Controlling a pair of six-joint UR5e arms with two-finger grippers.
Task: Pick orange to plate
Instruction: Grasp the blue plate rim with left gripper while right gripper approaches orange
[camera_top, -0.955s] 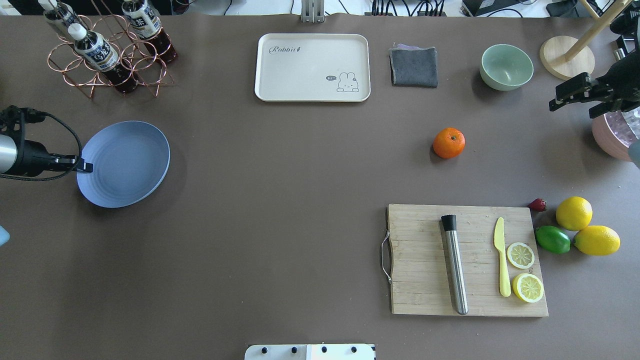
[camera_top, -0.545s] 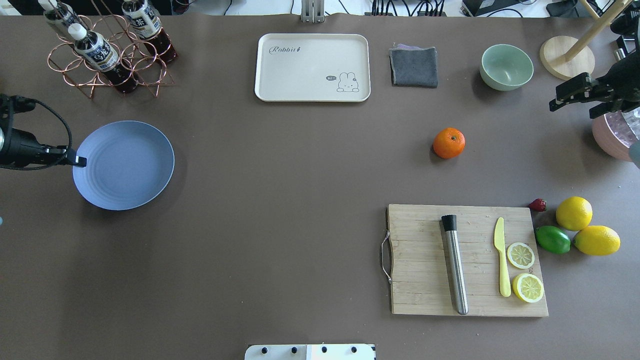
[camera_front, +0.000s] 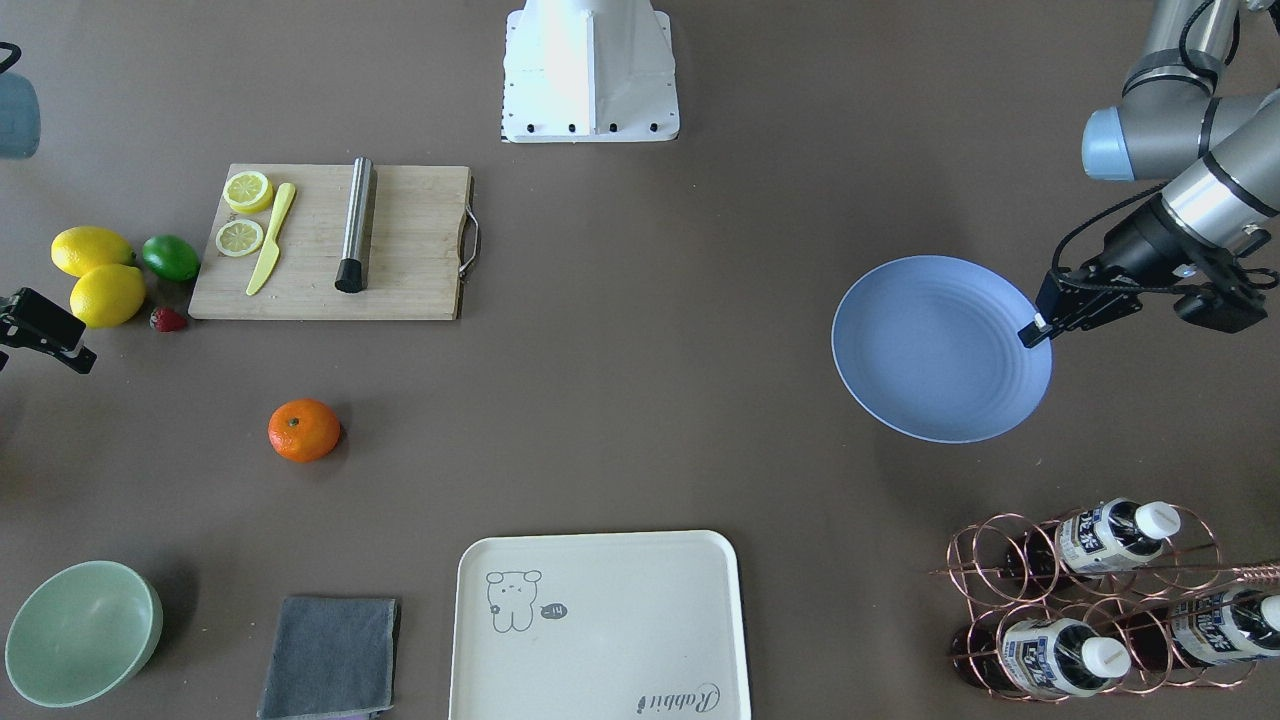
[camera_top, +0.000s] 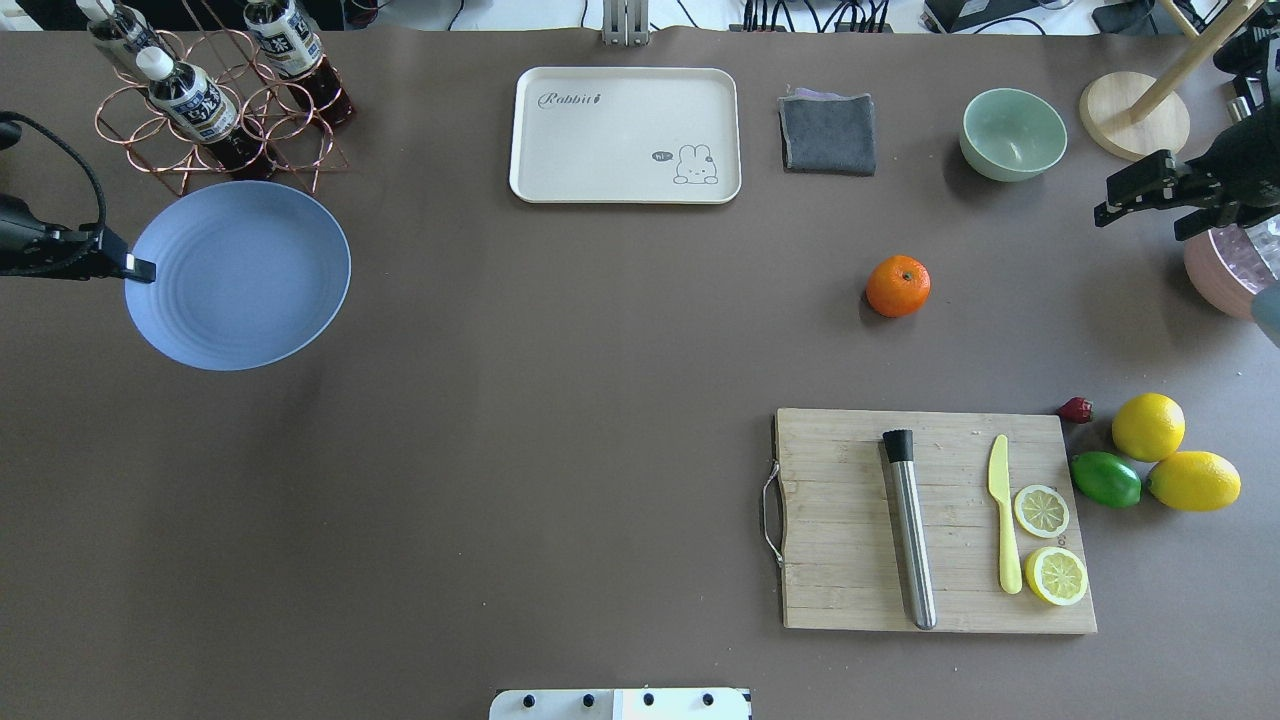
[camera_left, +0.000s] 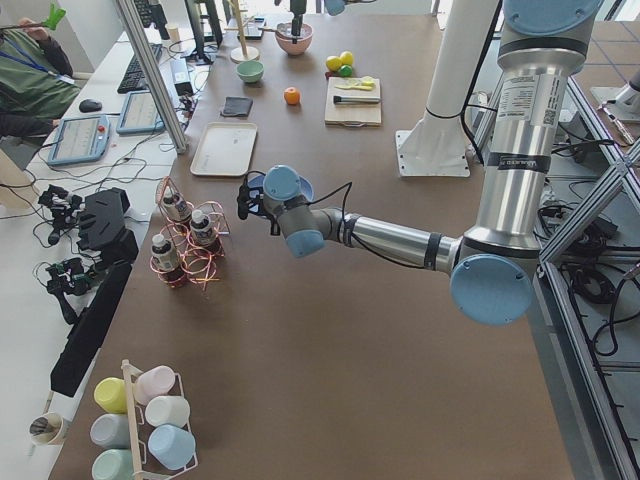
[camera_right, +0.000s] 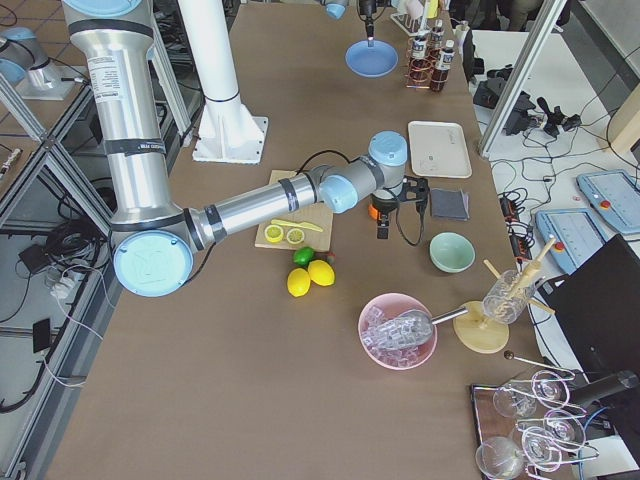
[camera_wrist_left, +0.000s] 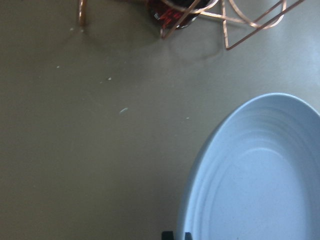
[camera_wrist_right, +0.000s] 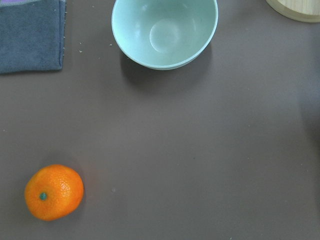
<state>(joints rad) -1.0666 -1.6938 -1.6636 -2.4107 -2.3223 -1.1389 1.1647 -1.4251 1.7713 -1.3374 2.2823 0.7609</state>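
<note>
The orange lies on the brown table between the mint bowl and the cutting board, also seen in the front view and at the lower left of the right wrist view. My right gripper hovers open off to its right, apart from it. The periwinkle plate hangs tilted above the table at the far left, near the bottle rack. My left gripper is shut on its left rim. The left wrist view shows the plate filling the lower right, with the fingertips at its edge.
A copper rack with bottles stands just beyond the plate. A cream tray, grey cloth and mint bowl line the far side. The cutting board with muddler, knife and lemon slices sits near right, beside lemons and a lime.
My left gripper has carried the plate away from the robot toward the bottle rack and raised it. The orange and the right gripper have barely moved.
</note>
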